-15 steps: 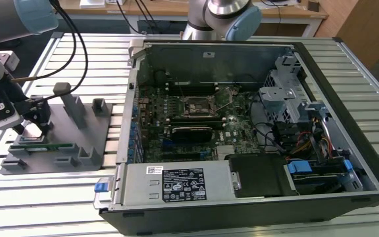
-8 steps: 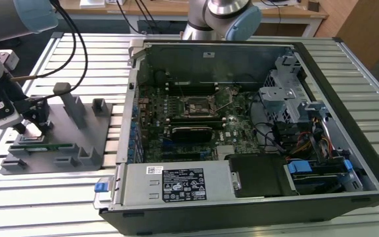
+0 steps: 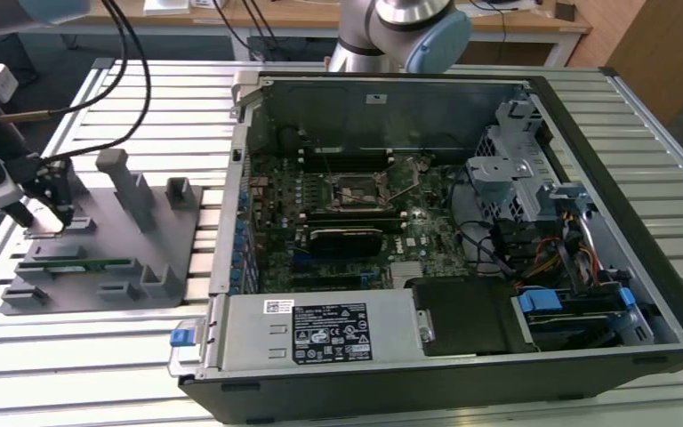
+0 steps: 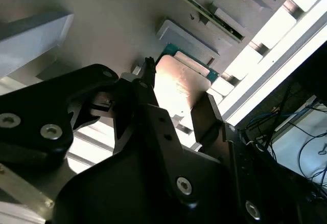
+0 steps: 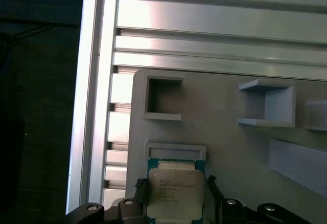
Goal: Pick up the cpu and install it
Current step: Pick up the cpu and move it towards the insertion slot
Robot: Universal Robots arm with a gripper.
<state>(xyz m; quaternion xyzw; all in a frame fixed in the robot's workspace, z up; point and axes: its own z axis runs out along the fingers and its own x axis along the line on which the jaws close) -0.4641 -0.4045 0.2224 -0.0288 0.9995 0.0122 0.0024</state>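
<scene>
Your gripper has its fingers closed against two opposite edges of the cpu. The cpu is out of its pocket, held above the grey fixture plate, on the slatted counter beside the open computer case.

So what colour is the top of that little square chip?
Shiny silver-grey, with a green edge; the first wrist view shows the cpu best.

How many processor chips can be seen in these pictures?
1. The chip is held above the grey fixture plate by the gripper, at the exterior view's left. More may be hidden inside the computer case.
</scene>
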